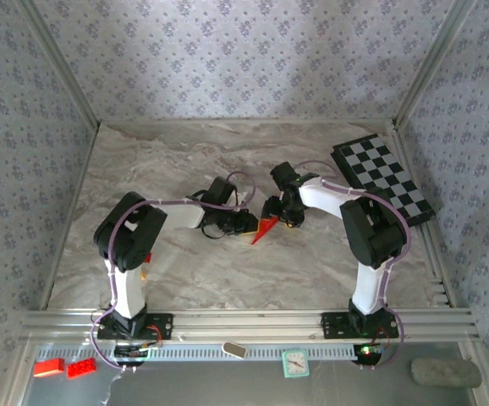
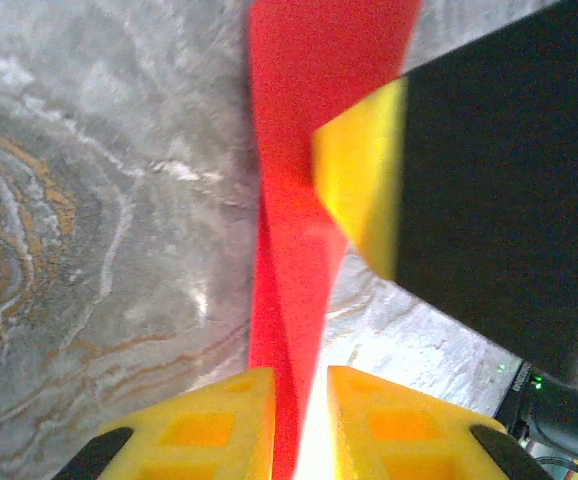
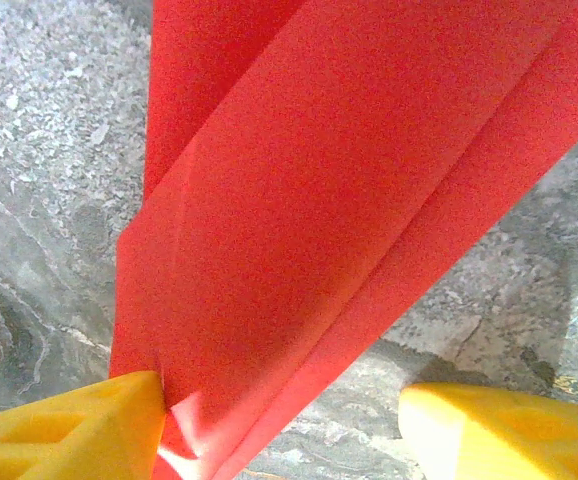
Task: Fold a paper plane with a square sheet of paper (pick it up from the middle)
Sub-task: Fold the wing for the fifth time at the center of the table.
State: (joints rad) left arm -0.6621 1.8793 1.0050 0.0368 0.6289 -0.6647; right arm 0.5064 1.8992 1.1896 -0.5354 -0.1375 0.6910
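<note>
Marble table (image 1: 228,271); wrist-close paper plane (image 3: 349,200) creases

Top camera looks down; 2 close wrist cameras share the paper plane (image 2: 294,200) (image 3: 349,200)

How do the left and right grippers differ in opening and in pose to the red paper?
On the left gripper the fingers stand close together, with the red paper in the narrow gap; on the right gripper they stand wide apart. The left gripper meets the paper edge-on; the right gripper faces its broad folded side. Both have yellow fingers.
</note>
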